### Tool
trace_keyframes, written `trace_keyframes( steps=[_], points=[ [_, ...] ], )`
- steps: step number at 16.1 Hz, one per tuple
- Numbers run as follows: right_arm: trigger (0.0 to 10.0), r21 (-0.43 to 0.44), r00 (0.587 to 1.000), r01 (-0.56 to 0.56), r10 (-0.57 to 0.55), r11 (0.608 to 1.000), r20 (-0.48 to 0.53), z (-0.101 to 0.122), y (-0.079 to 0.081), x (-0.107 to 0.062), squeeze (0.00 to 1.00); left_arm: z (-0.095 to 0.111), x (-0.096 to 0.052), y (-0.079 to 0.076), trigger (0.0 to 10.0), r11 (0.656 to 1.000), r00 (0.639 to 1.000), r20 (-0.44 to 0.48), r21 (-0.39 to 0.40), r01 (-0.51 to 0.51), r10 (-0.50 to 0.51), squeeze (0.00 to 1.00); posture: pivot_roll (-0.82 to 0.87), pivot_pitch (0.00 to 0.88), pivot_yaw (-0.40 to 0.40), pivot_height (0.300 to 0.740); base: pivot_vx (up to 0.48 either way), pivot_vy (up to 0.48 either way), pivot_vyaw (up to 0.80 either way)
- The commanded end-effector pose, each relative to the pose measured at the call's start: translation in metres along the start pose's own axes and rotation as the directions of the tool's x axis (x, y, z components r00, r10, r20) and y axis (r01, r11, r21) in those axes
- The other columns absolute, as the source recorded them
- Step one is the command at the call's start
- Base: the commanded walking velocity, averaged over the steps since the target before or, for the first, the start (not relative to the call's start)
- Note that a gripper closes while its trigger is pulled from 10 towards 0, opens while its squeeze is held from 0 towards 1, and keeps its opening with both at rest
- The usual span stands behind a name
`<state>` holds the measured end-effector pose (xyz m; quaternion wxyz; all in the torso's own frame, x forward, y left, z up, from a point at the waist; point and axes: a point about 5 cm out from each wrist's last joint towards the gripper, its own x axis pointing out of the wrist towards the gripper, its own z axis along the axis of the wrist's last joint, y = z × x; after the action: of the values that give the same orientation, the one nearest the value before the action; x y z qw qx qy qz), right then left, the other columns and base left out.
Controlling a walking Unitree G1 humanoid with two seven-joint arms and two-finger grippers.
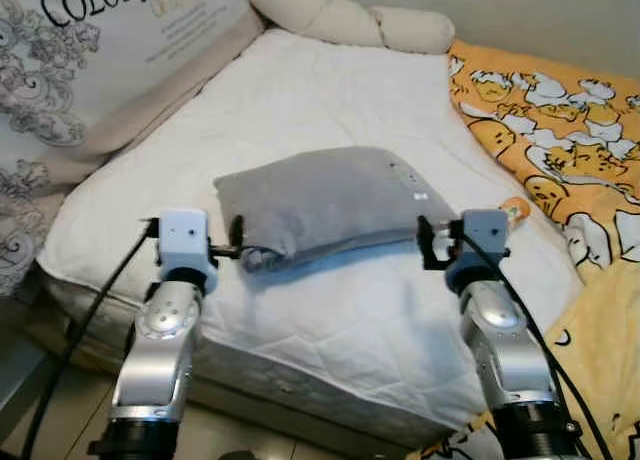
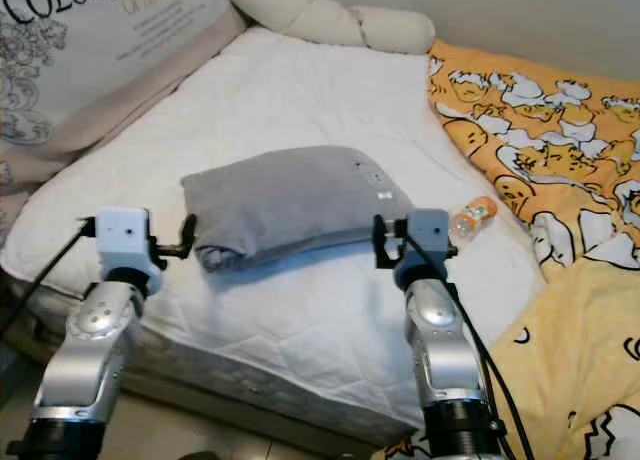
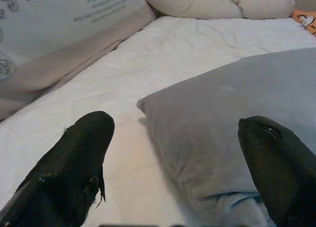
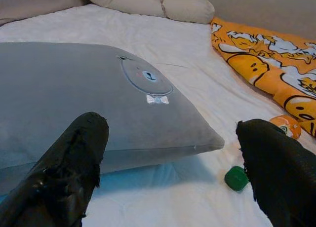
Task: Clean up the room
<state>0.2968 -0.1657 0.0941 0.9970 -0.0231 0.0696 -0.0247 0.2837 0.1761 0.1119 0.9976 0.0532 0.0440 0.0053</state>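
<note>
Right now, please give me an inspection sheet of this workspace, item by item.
Surface: white quilted mattress, bare near its front edge.
Job's things: grey pillow lying flat at the middle.
Clutter: small orange bottle with green cap, lying on the mattress beside the pillow's right end.
End effectors: left end effector open, at the pillow's left corner; right end effector open, at its right corner.
Cables: black cable along the left arm.
Surroundings: orange cartoon blanket on the right, printed cushion on the left, cream bolster behind.
</note>
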Motion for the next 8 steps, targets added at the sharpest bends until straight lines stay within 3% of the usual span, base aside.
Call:
trace_keyframes(
  steps=[1, 7, 8],
  points=[
    [10.0, -0.012, 1.000, 0.020, -0.020, 1.000, 0.007, 0.0033, -0.0073, 0.0006, 0.00, 0.0022, 0.0006, -0.0055, 10.0, 1.000, 1.000, 0.013, 0.016, 0.014, -0.014, 0.00, -0.03, 0.000, -0.047, 0.740, 0.000, 0.000, 0.80],
    [10.0, -0.018, 1.000, 0.027, -0.027, 0.999, -0.003, 0.0020, -0.0072, 0.0015, 0.00, 0.0025, 0.0024, -0.0051, 10.0, 1.000, 1.000, 0.011, 0.030, 0.004, -0.004, 0.00, -0.03, 0.000, -0.043, 0.740, 0.000, -0.480, 0.80],
    [10.0, -0.008, 0.999, 0.036, -0.036, 0.999, -0.007, 0.0015, -0.0080, 0.0015, 0.00, 0.0026, 0.0026, -0.0051, 10.0, 0.999, 1.000, 0.011, 0.033, 0.005, -0.005, 0.00, -0.03, 0.000, -0.042, 0.740, 0.000, -0.307, 0.00]
  ],
)
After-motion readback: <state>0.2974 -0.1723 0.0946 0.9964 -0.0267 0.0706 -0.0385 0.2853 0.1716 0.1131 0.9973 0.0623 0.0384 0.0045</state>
